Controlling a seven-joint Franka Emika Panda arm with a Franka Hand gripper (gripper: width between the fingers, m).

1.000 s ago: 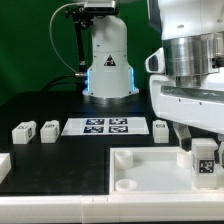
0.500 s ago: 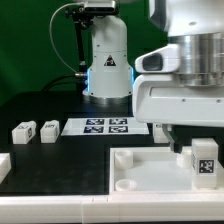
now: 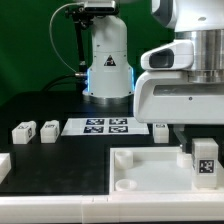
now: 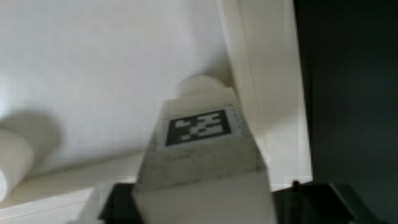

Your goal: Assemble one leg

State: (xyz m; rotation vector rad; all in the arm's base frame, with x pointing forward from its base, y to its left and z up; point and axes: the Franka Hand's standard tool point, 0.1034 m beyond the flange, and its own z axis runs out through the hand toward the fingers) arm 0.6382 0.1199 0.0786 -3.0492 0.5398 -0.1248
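The gripper (image 4: 199,195) is clamping the leg (image 4: 205,140) upright at the white tray's (image 3: 140,160) corner near its raised edge, while only the exterior view is showing 3 spare legs (image 3: 22,131) lying on the open tabletop (image 3: 60,150).

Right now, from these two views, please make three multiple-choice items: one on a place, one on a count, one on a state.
1. Where does the leg held by the tool stand?
A. on the marker board
B. at the tray's corner on the exterior view's right
C. on the robot base

2. How many loose legs lie beside the marker board?
A. one
B. three
C. five

3. The held leg is
A. upright
B. flat
C. upside down on the floor

Answers: B, it stands over the tray corner; B, two on one side, one on the other; A, its marker faces sideways.
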